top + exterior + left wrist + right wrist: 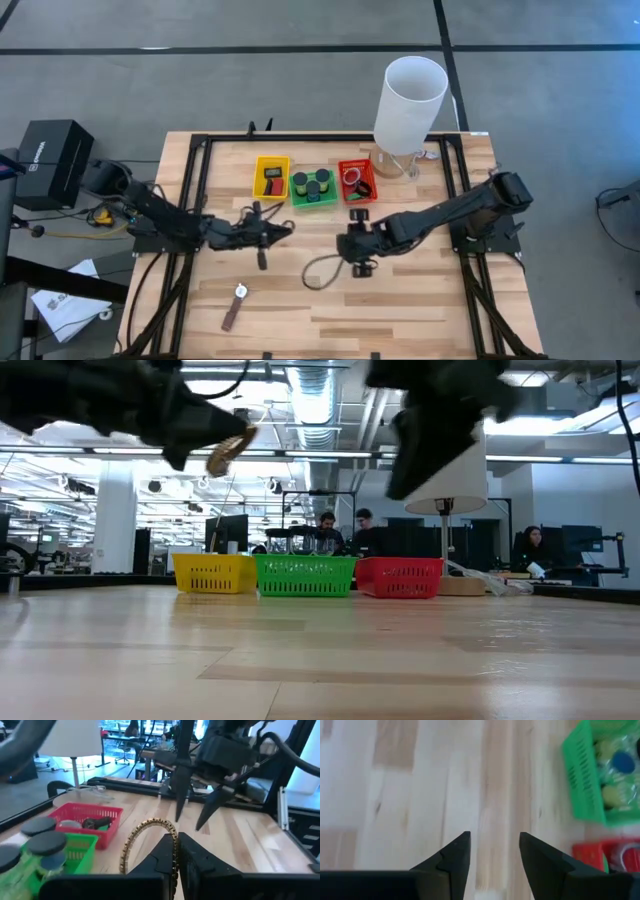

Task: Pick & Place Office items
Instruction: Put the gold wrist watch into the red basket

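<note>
My left tool (176,851) pinches a thin gold beaded ring (150,845), lifted at centre frame just below the yellow tray (271,176). My right tool (491,851) hangs empty, half-spread. Trays are mostly filled; a brown strip (234,309) remains lower left, with open wooden surface (420,300) around it.

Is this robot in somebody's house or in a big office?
Most likely a big open office or lab, not a house. Behind the wooden table there are people at desks, long rows of ceiling lights and bare pipes overhead.
</note>
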